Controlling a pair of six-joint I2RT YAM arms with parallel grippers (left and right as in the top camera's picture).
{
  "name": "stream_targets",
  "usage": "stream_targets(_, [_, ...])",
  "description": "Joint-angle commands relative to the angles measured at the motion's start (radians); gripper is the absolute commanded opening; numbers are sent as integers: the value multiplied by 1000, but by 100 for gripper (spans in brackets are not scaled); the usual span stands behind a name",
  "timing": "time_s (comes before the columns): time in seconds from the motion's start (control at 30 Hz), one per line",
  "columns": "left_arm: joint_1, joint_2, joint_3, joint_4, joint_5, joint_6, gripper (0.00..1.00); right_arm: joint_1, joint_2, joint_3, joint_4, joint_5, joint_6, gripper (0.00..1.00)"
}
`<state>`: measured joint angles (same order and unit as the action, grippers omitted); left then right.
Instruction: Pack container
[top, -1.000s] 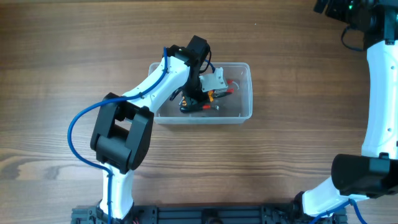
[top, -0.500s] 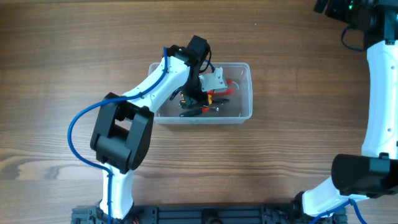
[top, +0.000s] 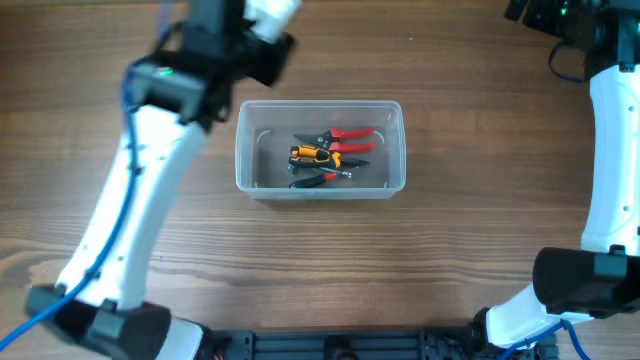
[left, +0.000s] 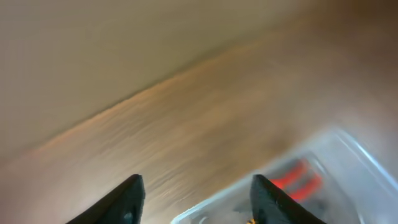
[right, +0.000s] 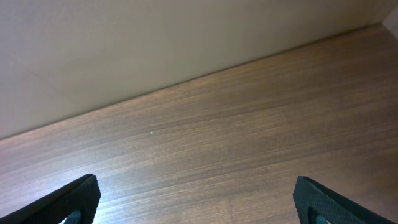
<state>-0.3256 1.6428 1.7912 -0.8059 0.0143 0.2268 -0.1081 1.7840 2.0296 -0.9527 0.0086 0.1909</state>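
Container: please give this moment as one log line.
container: tools inside | left claw: open, empty | right claw: open, empty

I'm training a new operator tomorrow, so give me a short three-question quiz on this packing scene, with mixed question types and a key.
1. True or false: the left tool is clamped on an item.
2. Where do the red-handled pliers lie? A) on the bare table B) inside the container C) between the left tool's fingers
3. Fill in: the right tool has its fingers ___.
Key: 1 false, it is open with nothing between its fingers; 2 B; 3 open.
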Motion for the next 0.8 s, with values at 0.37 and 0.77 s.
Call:
stream_targets(0.37, [152, -11, -2, 17, -184, -381, 100, 2, 4, -1, 2, 14, 19, 100])
stream_targets(0.77, [152, -11, -3, 17, -184, -381, 100, 2, 4, -1, 2, 14, 19, 100])
